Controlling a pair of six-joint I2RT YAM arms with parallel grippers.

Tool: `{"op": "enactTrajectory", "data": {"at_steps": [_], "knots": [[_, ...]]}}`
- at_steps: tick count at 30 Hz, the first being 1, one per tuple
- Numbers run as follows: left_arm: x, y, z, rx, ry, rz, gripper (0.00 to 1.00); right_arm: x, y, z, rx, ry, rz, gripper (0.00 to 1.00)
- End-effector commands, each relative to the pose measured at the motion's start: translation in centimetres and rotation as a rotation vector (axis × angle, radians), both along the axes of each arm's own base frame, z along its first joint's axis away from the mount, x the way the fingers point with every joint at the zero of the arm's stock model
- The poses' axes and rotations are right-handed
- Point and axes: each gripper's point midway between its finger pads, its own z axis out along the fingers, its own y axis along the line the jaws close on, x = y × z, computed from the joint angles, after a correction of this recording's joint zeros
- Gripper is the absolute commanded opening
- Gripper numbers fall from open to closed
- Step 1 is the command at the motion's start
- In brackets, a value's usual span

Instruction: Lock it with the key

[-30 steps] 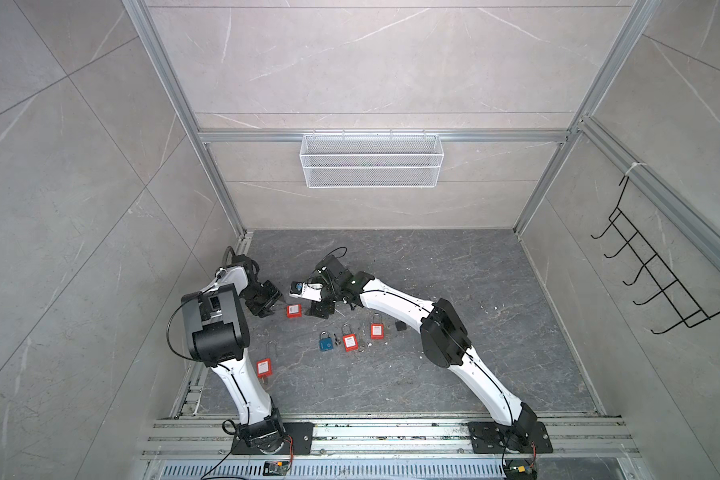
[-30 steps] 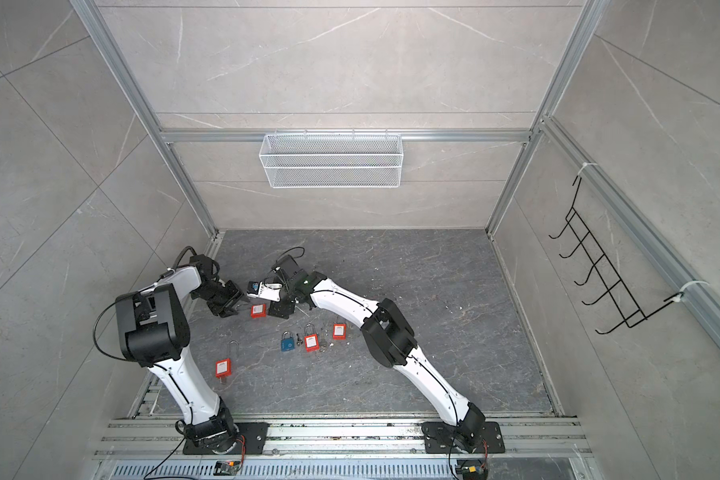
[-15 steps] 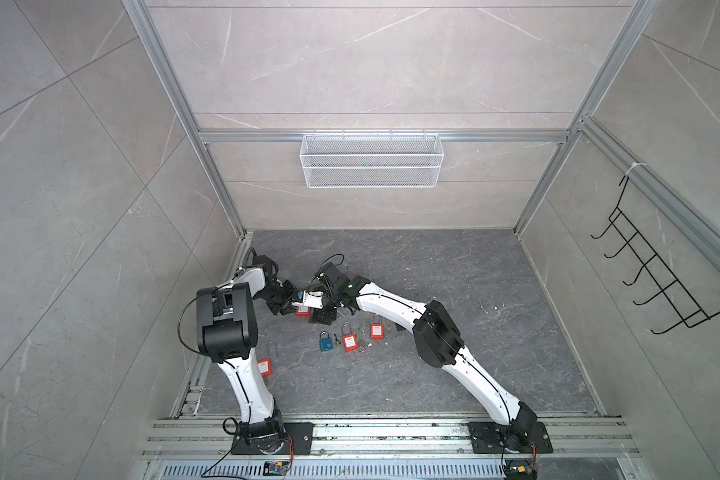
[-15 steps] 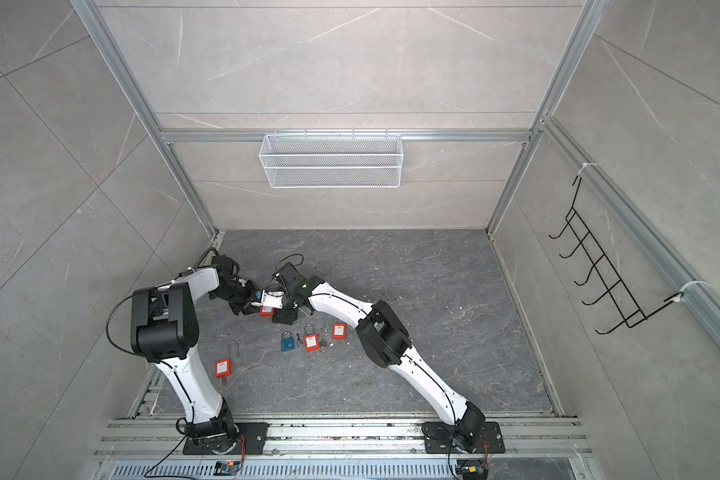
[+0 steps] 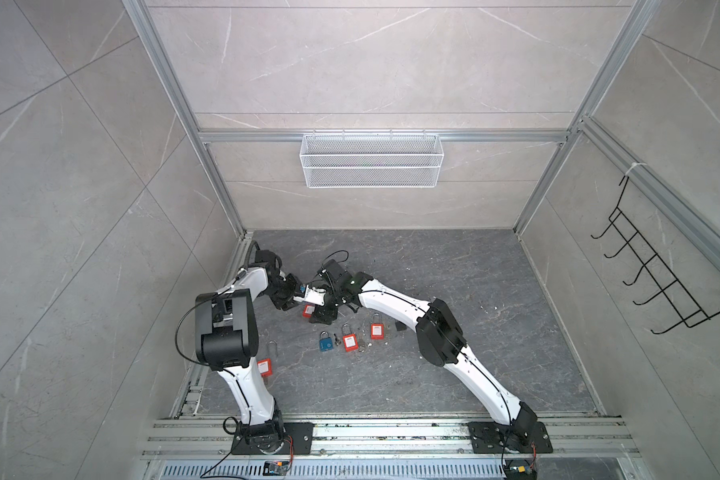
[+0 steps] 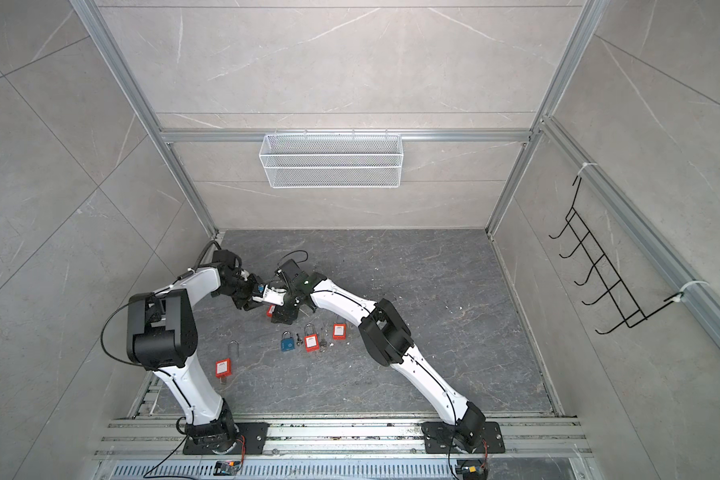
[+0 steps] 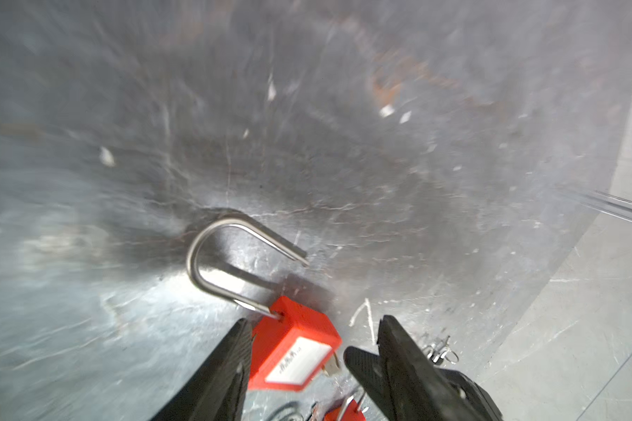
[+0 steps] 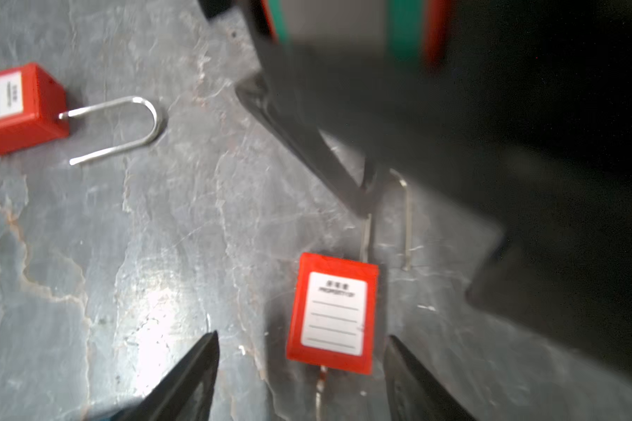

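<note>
the red padlock (image 7: 294, 351) lay flat on the grey floor (image 7: 307, 145), its body between the 2 fingers of the left gripper (image 7: 314, 323). its steel shackle (image 7: 212, 255) was swung open, 1 leg seated in the body and the free end off to the side, reaching out past that gripper's fingertips. a small metal stub, seemingly the key (image 7: 332, 365), stuck out of the body's end opposite the shackle, too blurred to be sure. the left gripper's jaws were spread: 1 finger (image 7: 230, 364) sat right beside the body, whether touching could not be told, and the other stood clear of it. the right gripper (image 8: 301, 337) faced in from the key end, its jaws also spread wide, with the body between its fingertips and touched by neither. in both top views the 2 grippers met nose to nose over this padlock (image 5: 308, 310). behind the right gripper, toward the arms' bases, lay a blue padlock (image 5: 325, 343), a 2nd red padlock (image 5: 348, 342), loose keys (image 5: 362, 344) and a 3rd red padlock (image 5: 376, 331). a 4th red padlock (image 8: 15, 109), shackle open, lay well apart from both grippers, beside the left arm.
</note>
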Motion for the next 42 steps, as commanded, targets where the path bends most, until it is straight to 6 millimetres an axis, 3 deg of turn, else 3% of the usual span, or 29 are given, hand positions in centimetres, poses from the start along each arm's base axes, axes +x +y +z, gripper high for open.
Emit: {"op": "enactTrajectory", "data": {"at_steps": [1,6,7,16,27,33,42], "knots": [[0.7,3.4,4.3,0.05,-0.101,0.043,0.59,1.1,-1.0,-1.6,-0.045,0.084,-0.111,0.73],[0.1,6.2,5.8,0.076,-0.14,0.101,0.59,1.4,-1.2,-3.3,-0.095,0.109,-0.154,0.72],[-0.1,6.4,5.9,0.083,-0.142,0.104,0.59,1.5,-0.8,-2.5,-0.077,0.096,-0.151,0.72],[-1.7,8.0,6.4,0.113,-0.148,0.14,0.59,0.2,-0.3,-3.2,-0.095,0.102,-0.107,0.73],[-3.7,7.5,6.1,0.102,-0.118,0.133,0.59,0.6,-0.2,-4.0,-0.128,0.063,-0.136,0.67],[-5.1,7.2,6.4,0.116,-0.123,0.121,0.58,0.7,-0.2,-4.0,-0.13,0.061,-0.142,0.53],[-5.9,7.0,7.1,0.133,-0.144,0.091,0.58,0.2,0.3,-2.9,-0.099,0.08,-0.119,0.42]]}}
